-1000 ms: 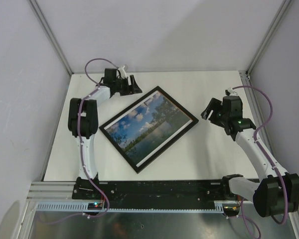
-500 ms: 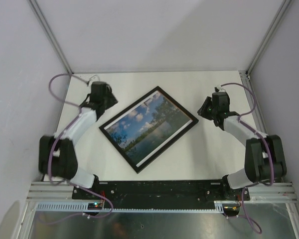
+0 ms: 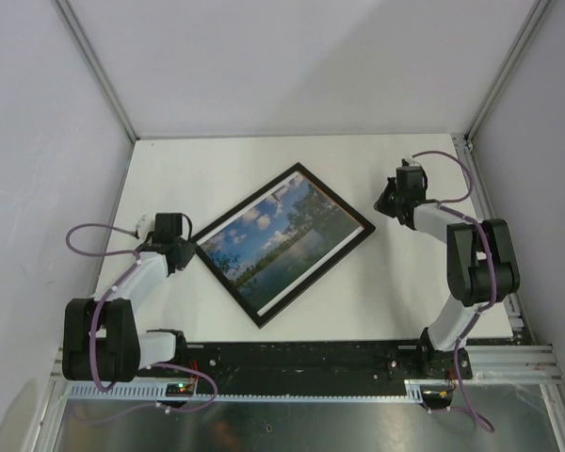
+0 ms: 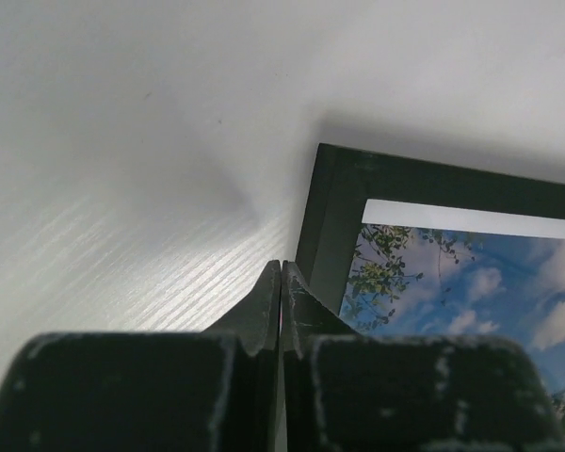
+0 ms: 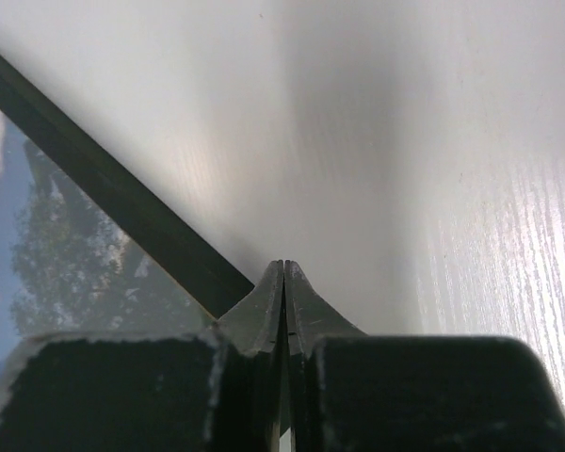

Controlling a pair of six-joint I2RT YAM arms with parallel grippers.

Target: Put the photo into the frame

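Observation:
The frame [image 3: 228, 285] lies flat and turned at an angle in the middle of the table, black face up. The photo [image 3: 278, 240] shows inside it: blue sky, clouds, trees and water. My left gripper [image 3: 183, 249] is low beside the frame's left corner, shut with nothing between its fingers. In the left wrist view its fingertips [image 4: 281, 268] meet just short of the frame's corner [image 4: 334, 207], with the photo [image 4: 452, 282] beyond. My right gripper [image 3: 385, 204] is by the frame's right corner, also shut and empty. Its tips [image 5: 284, 266] sit next to the frame's edge [image 5: 104, 184].
The white table [image 3: 386, 282] is closed in by pale walls on three sides, with metal posts [image 3: 99, 71] at the back corners. A black rail [image 3: 301, 358] with both arm bases runs along the near edge.
Both grippers have closed. The left arm swung from the back of the table down to the frame's left corner. The right arm folded and drew its gripper towards the frame's right corner.

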